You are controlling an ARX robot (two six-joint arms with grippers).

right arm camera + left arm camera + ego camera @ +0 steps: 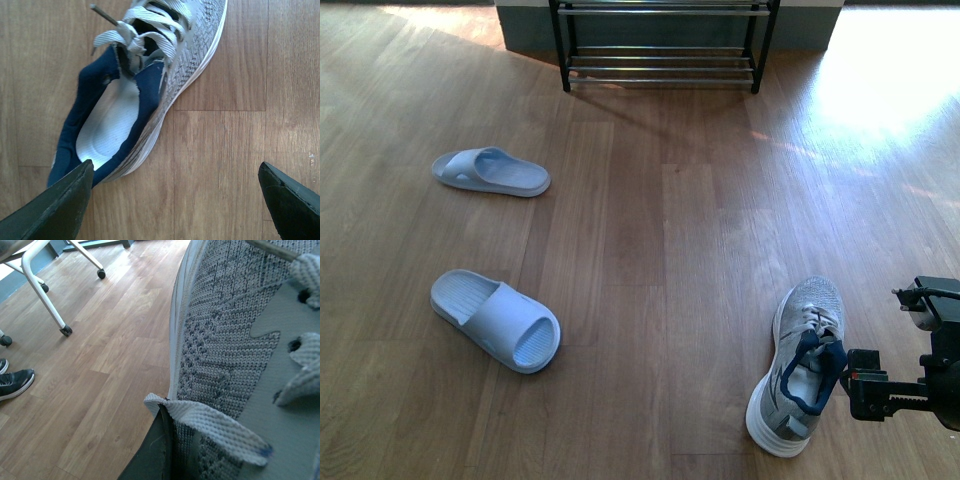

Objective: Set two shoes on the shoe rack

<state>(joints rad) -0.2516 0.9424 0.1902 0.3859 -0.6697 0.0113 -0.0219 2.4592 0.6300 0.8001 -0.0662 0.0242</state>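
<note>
Grey sneaker [800, 360] lies on the wooden floor [660, 250] at lower right, toe toward the shoe rack [662, 45] by the far wall. Right gripper [175, 165]: jaws wide, one tip at the navy heel collar, the other over bare floor, apart from the white sole edge. A second sneaker [225, 350] fills the left wrist view. Left gripper [150, 455] lies against its knit side; jaws nearly shut, most likely gripping it. Two pale-blue slides [492, 171] lie left, well apart. Open floor lies between sneaker and rack.
</note>
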